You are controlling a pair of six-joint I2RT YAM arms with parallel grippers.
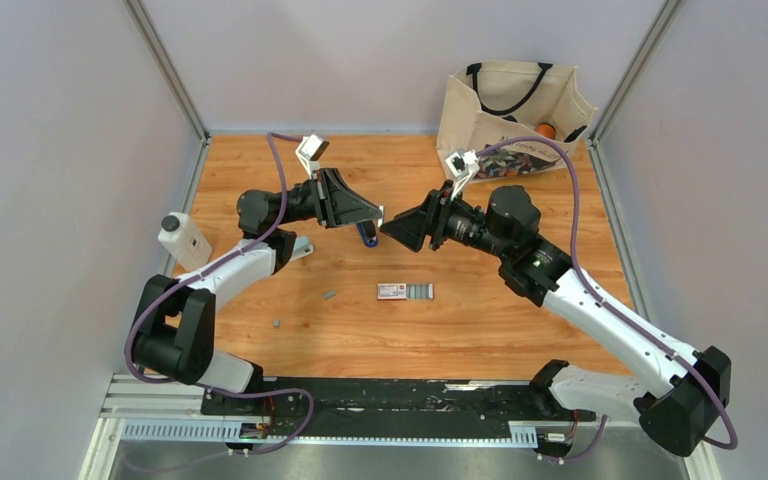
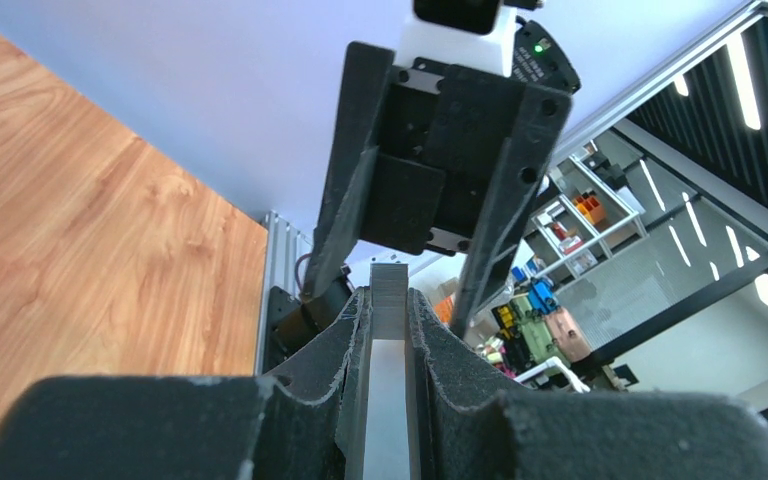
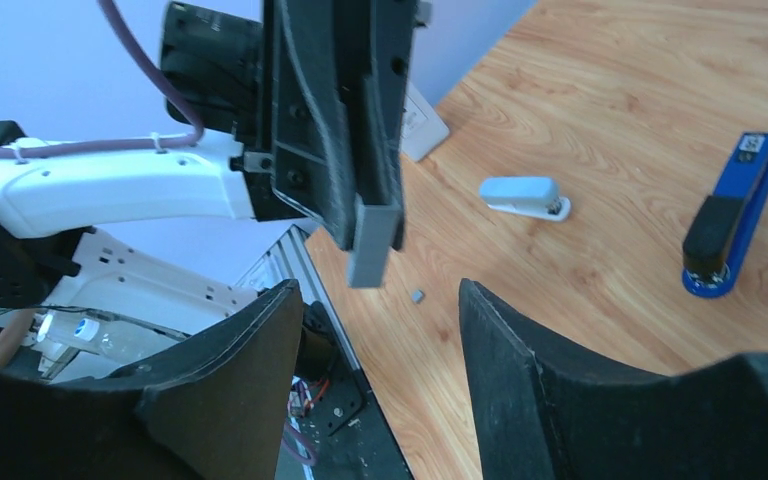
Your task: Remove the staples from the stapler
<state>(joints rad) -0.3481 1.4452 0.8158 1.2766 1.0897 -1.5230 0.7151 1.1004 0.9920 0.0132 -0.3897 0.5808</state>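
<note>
Surface [image 1: 480, 330]: wood grain, orange-brown, smooth, low sheen. Stapler [image 3: 730, 215]: glossy blue plastic body, matt black top part. Staples [image 3: 374, 250], held in the left gripper [image 2: 388, 310] jaws near the stapler: dull grey metal, flat, matt. Jaws of left gripper and right gripper [image 3: 375, 290]: black plastic, matt, grainy, rough at the edges. Carton [image 1: 405, 291] just in front of the stapler: printed red-and-white card. Bag [image 1: 505, 110] beyond the stapler: cream cloth, matt, black handles.

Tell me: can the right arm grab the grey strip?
Probably yes: the right gripper is open and faces the grey strip, which sticks out of the left gripper with nothing between them.
</note>
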